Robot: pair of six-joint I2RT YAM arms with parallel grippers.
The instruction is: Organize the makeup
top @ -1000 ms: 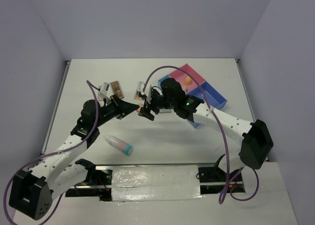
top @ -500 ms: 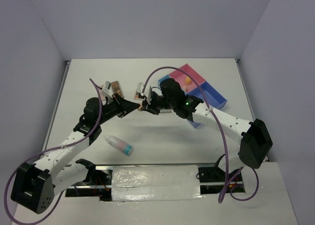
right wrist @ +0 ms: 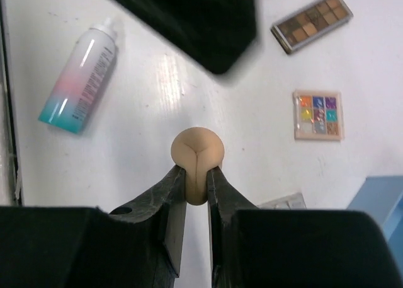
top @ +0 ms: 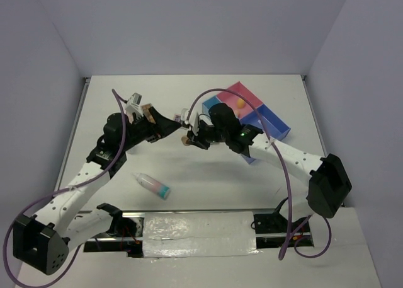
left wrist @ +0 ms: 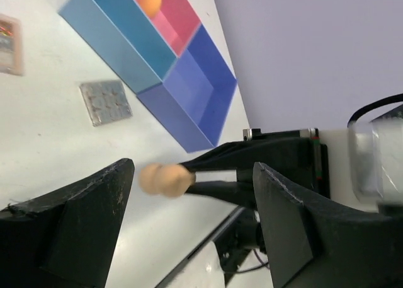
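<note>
Nearest the bases, the teal-capped tube (top: 151, 185) lies loose on the table (top: 220, 178). Further out, the right gripper (right wrist: 196, 174) is clamped on a tan sponge (right wrist: 197, 150) above the table, and the left gripper (left wrist: 193, 169) is spread wide just beside it, holding nothing. Beyond them the brown palette (right wrist: 312, 21), multicoloured palette (right wrist: 318, 115) and grey palette (left wrist: 106, 102) lie outside the tray (left wrist: 189, 105), where I see only two other sponges (left wrist: 150, 1), in the pink compartment, so I judge most of the work is left.

No legible text, label or number anywhere.

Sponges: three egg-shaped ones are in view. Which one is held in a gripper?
The pinched sponge, squeezed in the shut right gripper above the table. The other two sponges lie loose in the pink compartment of the tray.
</note>
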